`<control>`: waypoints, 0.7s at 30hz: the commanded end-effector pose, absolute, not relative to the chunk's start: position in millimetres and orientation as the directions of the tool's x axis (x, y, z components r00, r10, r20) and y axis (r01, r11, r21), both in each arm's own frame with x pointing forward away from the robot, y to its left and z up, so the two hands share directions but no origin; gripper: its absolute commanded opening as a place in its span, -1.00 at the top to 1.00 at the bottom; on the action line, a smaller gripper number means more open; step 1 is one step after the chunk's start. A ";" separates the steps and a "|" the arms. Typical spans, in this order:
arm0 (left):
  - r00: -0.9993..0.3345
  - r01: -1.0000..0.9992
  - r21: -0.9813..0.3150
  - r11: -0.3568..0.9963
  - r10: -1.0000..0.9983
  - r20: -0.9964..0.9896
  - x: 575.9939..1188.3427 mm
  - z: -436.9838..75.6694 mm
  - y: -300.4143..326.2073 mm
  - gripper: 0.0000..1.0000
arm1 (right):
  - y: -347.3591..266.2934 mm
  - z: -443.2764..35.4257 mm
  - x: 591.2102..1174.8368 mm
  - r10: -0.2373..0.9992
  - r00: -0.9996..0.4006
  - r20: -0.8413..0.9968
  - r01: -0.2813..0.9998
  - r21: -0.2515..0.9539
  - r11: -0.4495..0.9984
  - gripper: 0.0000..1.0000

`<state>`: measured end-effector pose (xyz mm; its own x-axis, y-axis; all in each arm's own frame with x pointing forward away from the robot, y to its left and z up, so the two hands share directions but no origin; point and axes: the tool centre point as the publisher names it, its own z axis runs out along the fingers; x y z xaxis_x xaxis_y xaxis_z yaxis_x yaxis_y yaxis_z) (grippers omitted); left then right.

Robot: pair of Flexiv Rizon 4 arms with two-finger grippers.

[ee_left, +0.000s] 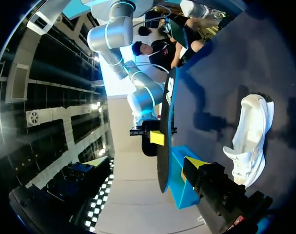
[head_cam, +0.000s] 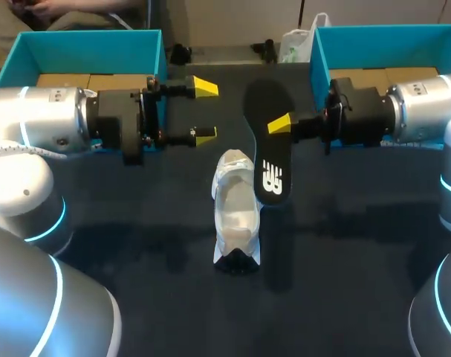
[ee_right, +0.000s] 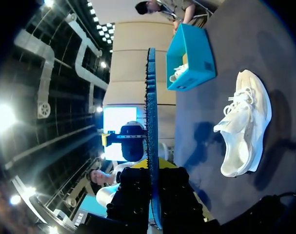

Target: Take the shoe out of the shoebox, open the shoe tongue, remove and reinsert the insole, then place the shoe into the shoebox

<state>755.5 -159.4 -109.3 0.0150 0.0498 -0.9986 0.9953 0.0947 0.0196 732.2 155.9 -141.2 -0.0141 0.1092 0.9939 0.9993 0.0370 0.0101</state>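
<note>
While the right gripper (head_cam: 279, 124) pinches the black insole (head_cam: 267, 152) from above and below, at its side edge, the insole hangs flat over the table. Its long way runs from near me to far from me. The white shoe (head_cam: 236, 216) lies on the table with its long way going the same direction. From the right gripper, the shoe is lower down, closer to me and a little to the left. The near end of the insole is high above the shoe, well clear of it.

I think the insole must go back into the shoe next, so its far end has to tip down into the shoe's opening. The left gripper (head_cam: 205, 111) is wide apart and holds nothing. It points at the insole from the other side, near the shoe's far end, so it could take hold of the insole.

The left shoebox (head_cam: 84, 46) and the right shoebox (head_cam: 388, 41) stand at the far side of the table. Another white shoe lies in the left shoebox (ee_right: 189, 61).
</note>
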 end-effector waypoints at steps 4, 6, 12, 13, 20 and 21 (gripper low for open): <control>0.011 0.996 0.012 0.085 0.016 -1.000 765.7 -127.8 -170.7 -1.00 | 169.4 -137.0 724.1 0.109 -0.012 0.994 0.999 0.008 0.035 1.00; -0.003 0.996 -0.003 0.088 0.005 -1.000 767.9 -129.6 -175.5 -1.00 | 172.7 -136.8 723.2 0.104 -0.011 0.995 0.999 0.007 0.039 1.00; 0.007 0.996 0.007 0.084 -0.007 -1.000 774.1 -133.1 -191.4 -0.91 | 180.5 -136.6 720.9 0.095 -0.007 0.995 0.999 0.002 0.047 1.00; 0.008 0.996 0.007 0.084 -0.007 -1.000 775.6 -133.8 -195.2 -0.87 | 181.6 -136.5 720.6 0.094 -0.006 0.996 0.999 0.001 0.048 1.00; -0.001 0.996 -0.003 0.085 -0.018 -1.000 778.2 -135.4 -211.2 -0.52 | 186.3 -137.7 719.4 0.083 -0.004 0.997 0.999 0.000 0.044 1.00; -0.006 0.996 -0.007 0.089 -0.022 -1.000 778.7 -135.9 -213.5 -0.32 | 186.7 -137.7 719.3 0.081 -0.005 0.997 0.999 0.001 0.042 1.00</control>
<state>772.3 -200.2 -133.6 -0.0064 -0.0154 -0.9999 0.9963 0.0854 -0.0077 719.3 182.1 -136.4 -0.0044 0.0823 0.9966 0.9989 0.0462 0.0006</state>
